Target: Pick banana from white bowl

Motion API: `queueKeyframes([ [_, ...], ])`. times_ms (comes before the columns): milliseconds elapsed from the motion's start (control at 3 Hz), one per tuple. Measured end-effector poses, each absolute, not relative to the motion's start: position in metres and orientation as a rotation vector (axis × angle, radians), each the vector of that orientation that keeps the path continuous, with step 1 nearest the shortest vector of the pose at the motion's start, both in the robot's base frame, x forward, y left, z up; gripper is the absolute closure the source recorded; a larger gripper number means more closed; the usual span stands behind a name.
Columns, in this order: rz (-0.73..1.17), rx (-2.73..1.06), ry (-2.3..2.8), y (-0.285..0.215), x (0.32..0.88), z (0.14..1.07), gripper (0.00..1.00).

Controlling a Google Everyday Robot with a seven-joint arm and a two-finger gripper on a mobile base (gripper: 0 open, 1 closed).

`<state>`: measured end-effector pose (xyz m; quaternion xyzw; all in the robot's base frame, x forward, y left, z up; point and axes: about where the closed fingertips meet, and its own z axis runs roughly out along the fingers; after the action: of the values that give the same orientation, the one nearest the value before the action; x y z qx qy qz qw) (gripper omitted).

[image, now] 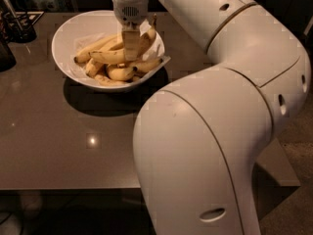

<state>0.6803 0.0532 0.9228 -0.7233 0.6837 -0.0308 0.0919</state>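
The white bowl (63,38) stands on the table at the far left, lined with pale paper and holding several yellow bananas. The long banana (105,57) lies across the top of the pile, its right end tilted up toward the bowl's rim. My gripper (130,45) reaches straight down into the bowl from above and is part open around the middle of this banana; one finger shows in front of it, the other is hidden behind. Shorter bananas (120,72) lie beneath it.
The bowl rests on a glossy brown table (58,146). A dark holder with utensils (17,26) stands at the far left edge. My large white arm (210,131) fills the right half of the view and hides the table there.
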Motion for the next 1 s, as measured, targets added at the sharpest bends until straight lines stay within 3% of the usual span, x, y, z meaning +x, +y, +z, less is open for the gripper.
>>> queueKeyframes([
  [333, -0.073, -2.163, 2.035, 0.0524, 0.6789, 0.9141, 0.47],
  [1000, -0.119, -2.208, 1.98, 0.0551, 0.6713, 0.9156, 0.88],
])
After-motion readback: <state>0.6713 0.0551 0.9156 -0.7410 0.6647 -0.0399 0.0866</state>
